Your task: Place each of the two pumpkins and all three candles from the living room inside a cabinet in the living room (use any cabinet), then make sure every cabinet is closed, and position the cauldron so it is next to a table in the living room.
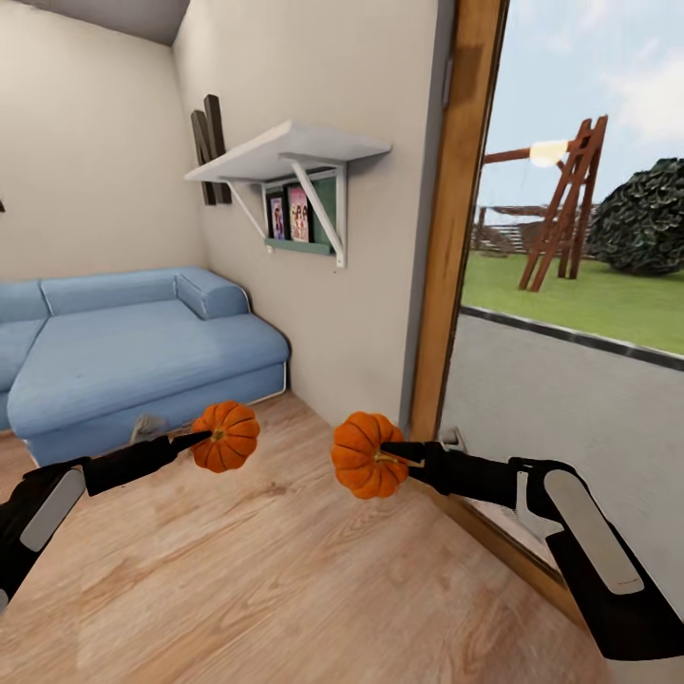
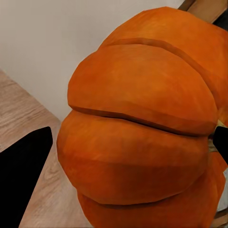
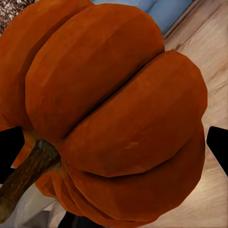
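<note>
You carry a pumpkin in each arm, above open wood floor.
Head view: left gripper jaws closed on left pumpkin, right gripper on right pumpkin; sofa left, window frame right. Wrist views: each pumpkin sits between dark jaws.

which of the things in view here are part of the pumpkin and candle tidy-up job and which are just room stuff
Part of the job:
- pumpkin held in the left gripper
- pumpkin held in the right gripper

Just there:
- blue sofa
- white wall shelf with framed photos under it
- big window with a wooden swing frame outside
- wooden floor
</note>
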Robot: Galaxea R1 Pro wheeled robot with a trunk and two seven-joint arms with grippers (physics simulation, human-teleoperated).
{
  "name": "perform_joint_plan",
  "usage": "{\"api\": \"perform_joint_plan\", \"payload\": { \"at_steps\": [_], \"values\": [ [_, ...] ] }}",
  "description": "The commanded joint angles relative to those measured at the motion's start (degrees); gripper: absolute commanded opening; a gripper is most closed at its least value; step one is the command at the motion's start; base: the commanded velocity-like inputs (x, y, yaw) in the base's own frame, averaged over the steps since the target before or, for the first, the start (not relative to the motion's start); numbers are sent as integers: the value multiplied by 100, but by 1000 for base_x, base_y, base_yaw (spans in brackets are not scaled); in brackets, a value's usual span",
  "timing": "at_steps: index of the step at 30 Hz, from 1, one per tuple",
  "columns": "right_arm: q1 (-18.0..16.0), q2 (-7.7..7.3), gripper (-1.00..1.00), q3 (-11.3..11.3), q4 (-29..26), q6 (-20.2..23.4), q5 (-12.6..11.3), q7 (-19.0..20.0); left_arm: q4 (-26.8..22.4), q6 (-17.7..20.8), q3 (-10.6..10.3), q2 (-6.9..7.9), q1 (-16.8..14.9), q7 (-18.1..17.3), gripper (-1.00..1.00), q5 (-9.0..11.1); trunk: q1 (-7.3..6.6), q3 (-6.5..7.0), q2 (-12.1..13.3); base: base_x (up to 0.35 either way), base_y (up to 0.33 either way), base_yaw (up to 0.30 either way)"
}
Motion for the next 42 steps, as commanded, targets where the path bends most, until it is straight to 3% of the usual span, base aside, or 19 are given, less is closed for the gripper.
{"api": "perform_joint_plan", "payload": {
  "at_steps": [1, 20, 42],
  "values": [
    [-4, -3, -100, 5, -6, 3, -64, -60, 3, 38, -15, 5, -5, 1, -100, 41, -3, 26, -1, 0, 0, 81],
    [-4, -6, -100, -2, -1, 3, -69, -60, 5, 24, -15, -1, -5, 1, -100, 32, -52, 609, 25, 0, 0, 83],
    [-1, -5, -100, -4, 1, 3, -81, -60, 12, 13, -15, -6, -5, 9, -100, 28, -109, 1106, 54, 0, 0, 5]
  ]
}}
